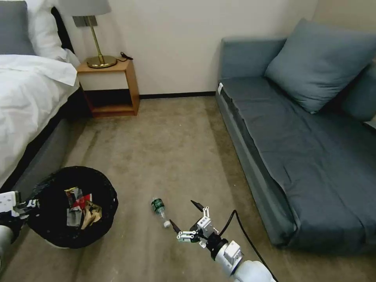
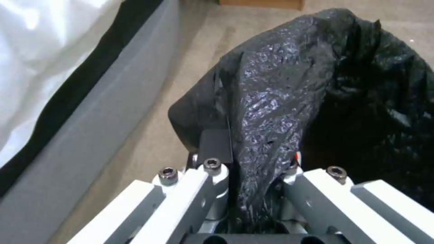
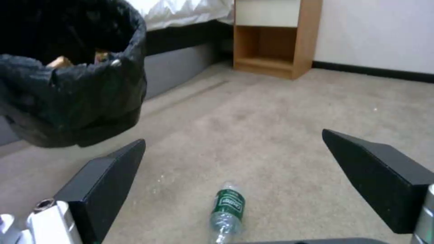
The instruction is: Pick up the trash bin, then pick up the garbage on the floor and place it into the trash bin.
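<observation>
While the left gripper (image 2: pixel 253 189) pinches the trash bin (image 1: pixel 72 205) liner rim, near left | three wrappers (image 1: pixel 80 207) binned | bottle (image 1: pixel 159 209) on carpet (image 1: pixel 164 149) just beyond right gripper (image 1: pixel 187 216), jaws spread | next: lower astride bottle, close.

Soft, even indoor light throughout; glare glints on the trash bin (image 2: pixel 280 101) liner, and the wrist views look slightly blurred.
</observation>
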Available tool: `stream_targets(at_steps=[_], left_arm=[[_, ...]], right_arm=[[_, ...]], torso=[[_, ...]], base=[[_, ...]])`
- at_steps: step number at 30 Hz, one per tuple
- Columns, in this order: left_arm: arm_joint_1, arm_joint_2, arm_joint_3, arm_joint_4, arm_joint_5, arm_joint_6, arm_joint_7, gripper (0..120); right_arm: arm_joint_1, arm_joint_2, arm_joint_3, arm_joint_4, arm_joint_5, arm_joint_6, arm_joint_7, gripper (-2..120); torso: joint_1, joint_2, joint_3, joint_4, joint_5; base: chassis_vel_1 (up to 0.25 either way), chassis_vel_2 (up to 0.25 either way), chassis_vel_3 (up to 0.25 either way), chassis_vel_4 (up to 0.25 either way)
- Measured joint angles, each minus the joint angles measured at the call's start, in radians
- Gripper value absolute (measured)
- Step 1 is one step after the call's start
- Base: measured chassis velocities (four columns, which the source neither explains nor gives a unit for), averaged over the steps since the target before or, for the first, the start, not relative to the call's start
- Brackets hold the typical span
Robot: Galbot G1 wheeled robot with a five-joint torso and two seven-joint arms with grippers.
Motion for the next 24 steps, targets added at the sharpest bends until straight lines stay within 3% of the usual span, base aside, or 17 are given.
stream_targets(at_steps=[18, 24], left_arm=[[0.001, -0.002, -0.023, 0.003, 0.002, -0.005, 0.004, 7], [-0.005, -0.017, -0.019, 0.002, 0.004, -0.005, 0.004, 7]], right_arm=[[0.115, -0.064, -0.142, -0.077, 0.092, -0.117, 0.056, 100], [0.271, -0.093, -0.292, -0.077, 0.285, -0.335, 0.128, 100]], torso=[[0.000, 0.000, 0.000, 0.0000, 0.0001], [0.000, 0.000, 0.000, -0.0002, 0.0001]], base=[[-0.154, 0.155, 0.159, -0.153], [-0.089, 0.081, 0.090, -0.092]])
